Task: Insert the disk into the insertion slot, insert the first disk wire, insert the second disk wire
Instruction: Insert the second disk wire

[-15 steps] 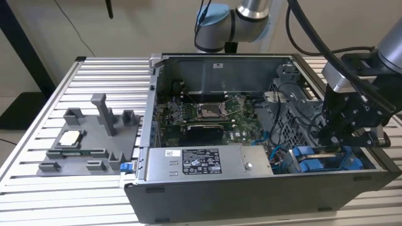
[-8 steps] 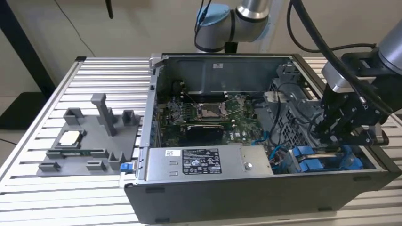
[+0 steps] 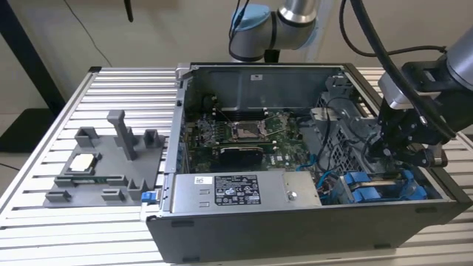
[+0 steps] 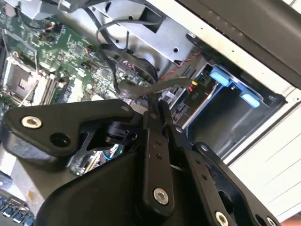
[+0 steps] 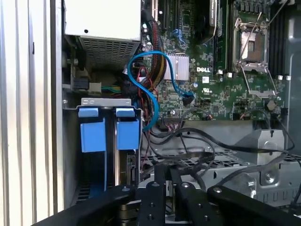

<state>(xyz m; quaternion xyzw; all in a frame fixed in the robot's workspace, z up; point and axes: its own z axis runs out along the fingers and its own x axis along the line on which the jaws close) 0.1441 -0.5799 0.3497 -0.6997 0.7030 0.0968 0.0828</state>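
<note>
The disk [image 5: 128, 165] sits upright in the insertion slot [image 5: 104, 101] of the drive bay, inside its blue carrier [image 5: 127, 133]. A second blue carrier [image 5: 92, 135] stands beside it. In the exterior view the blue carriers [image 3: 367, 187] are at the case's front right corner, with my gripper [image 3: 397, 148] just above them. In the second wrist view my gripper [image 4: 156, 103] is shut on a black disk wire [image 4: 133, 87], close to the disk's end, where a black connector [image 4: 194, 91] with red and black leads sits. In the first wrist view, black wires [image 5: 188, 151] cross above my gripper [image 5: 168, 173].
The open computer case [image 3: 296, 233] lies on a slatted metal table [image 3: 126, 88]. A grey power-supply box [image 3: 244, 191] fills its front, with the motherboard [image 3: 244, 133] behind. A blue cable [image 5: 149, 82] loops near the bay. A grey fixture plate [image 3: 103, 166] lies at the exterior view's left.
</note>
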